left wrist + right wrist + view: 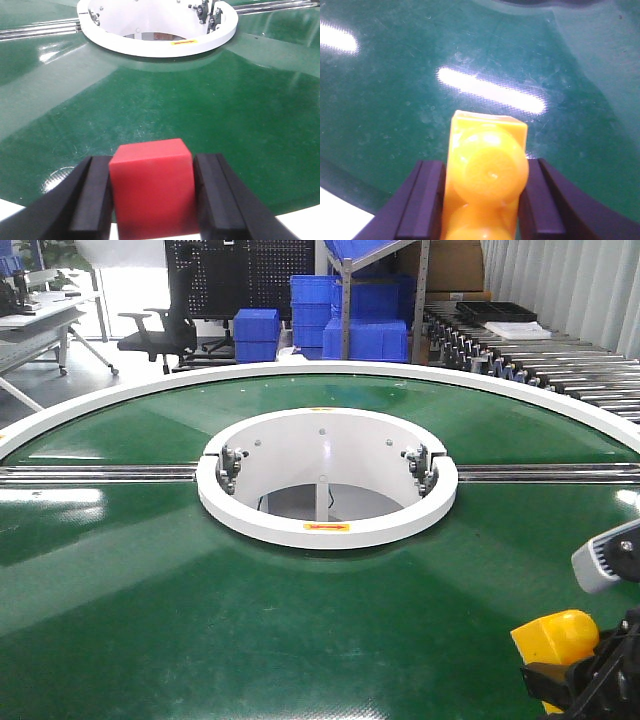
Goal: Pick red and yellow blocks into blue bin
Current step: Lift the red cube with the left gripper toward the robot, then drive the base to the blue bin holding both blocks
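The red cube (151, 192) sits between the black fingers (92, 197) of my left gripper (152, 167), which is shut on it above the near edge of the green table (165, 100). The yellow brick (487, 170) has its round studs facing the camera and is pinched by my right gripper (485, 167). In the front view the yellow brick (555, 636) and right gripper (585, 672) hang low at the bottom right. The left gripper does not show in that view. The blue bin is out of view.
A white ring (327, 525) surrounds the round opening at the middle of the green turntable (150, 620), with metal rails (100, 473) running left and right. Stacked blue crates (350, 325), a roller conveyor (540, 355) and an office chair (160, 330) stand behind.
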{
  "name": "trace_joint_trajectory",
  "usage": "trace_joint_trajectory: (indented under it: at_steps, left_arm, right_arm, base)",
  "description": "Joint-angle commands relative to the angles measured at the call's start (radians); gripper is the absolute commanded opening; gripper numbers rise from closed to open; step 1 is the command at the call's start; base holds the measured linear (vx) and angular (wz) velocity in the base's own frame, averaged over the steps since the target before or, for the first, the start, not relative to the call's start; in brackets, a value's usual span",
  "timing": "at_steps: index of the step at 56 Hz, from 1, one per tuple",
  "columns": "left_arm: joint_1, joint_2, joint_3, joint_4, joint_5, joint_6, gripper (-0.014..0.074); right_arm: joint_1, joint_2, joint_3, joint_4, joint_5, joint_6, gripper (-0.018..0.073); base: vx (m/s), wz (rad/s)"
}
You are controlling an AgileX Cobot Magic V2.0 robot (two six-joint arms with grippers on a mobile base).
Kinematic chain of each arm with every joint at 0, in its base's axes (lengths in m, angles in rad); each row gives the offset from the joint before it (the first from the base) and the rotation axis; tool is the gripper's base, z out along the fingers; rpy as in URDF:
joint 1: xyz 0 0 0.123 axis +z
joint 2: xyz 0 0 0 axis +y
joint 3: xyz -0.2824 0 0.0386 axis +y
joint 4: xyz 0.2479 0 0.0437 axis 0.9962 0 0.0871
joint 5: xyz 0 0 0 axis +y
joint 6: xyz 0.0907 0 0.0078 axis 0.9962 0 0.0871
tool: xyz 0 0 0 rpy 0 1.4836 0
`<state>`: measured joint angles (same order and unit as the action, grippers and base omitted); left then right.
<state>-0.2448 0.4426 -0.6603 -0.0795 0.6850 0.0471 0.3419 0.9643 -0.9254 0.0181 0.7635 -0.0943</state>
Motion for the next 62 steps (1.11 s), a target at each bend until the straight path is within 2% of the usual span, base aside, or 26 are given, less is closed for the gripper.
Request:
trace_joint_trajectory:
  at_steps: [1, 62]
  left_arm:
    - [-0.005, 0.007, -0.027, -0.012, -0.077, -0.005, 0.0224]
    - [-0.005, 0.007, -0.027, -0.012, -0.077, -0.005, 0.0224]
  right_arm:
    - [-0.002, -0.015, -0.029, -0.003, -0.066, -0.007, 0.0307]
    - [-0.002, -0.015, -0.029, -0.003, -0.066, -0.007, 0.0307]
  base:
    - [0.0, 0.0]
    - [0.0, 0.01]
